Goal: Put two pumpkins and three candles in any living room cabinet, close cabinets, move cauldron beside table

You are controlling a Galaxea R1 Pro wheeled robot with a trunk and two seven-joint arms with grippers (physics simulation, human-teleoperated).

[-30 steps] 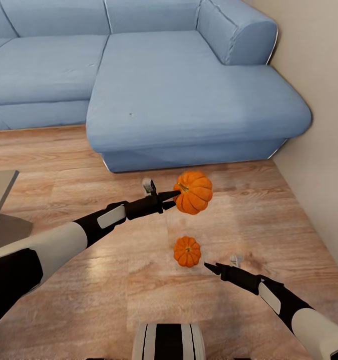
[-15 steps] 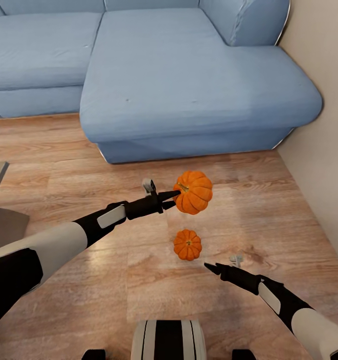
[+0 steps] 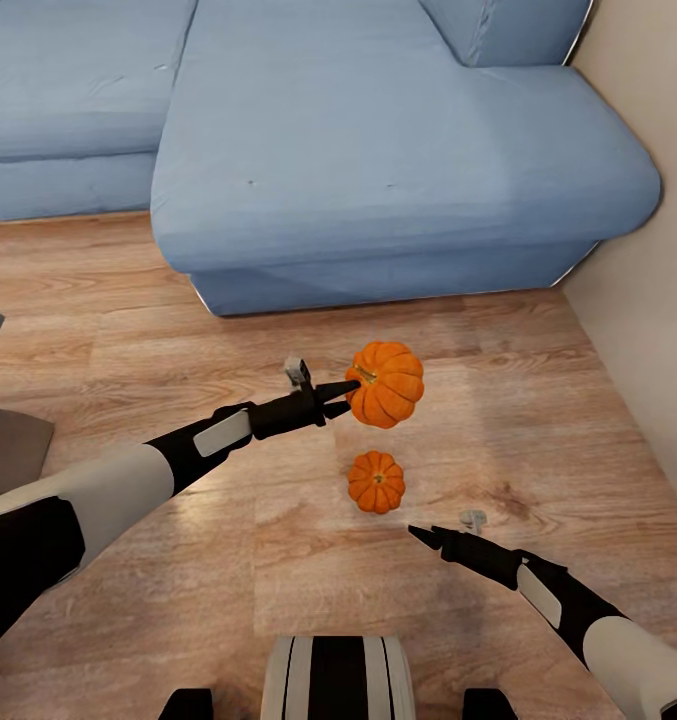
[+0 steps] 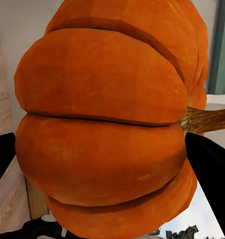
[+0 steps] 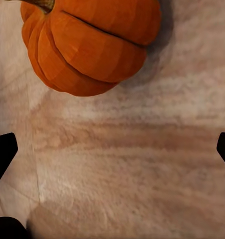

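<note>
Pumpkins are two here: the left gripper (image 3: 340,397) is clenched on one pumpkin (image 3: 385,384) and holds it in the air above the wooden floor (image 3: 128,340), in front of the blue sofa (image 3: 378,150). Just beyond the right gripper (image 3: 425,537), the second pumpkin (image 3: 376,481) lies on the floor. This gripper's jaws are released and wide apart, touching nothing.
</note>
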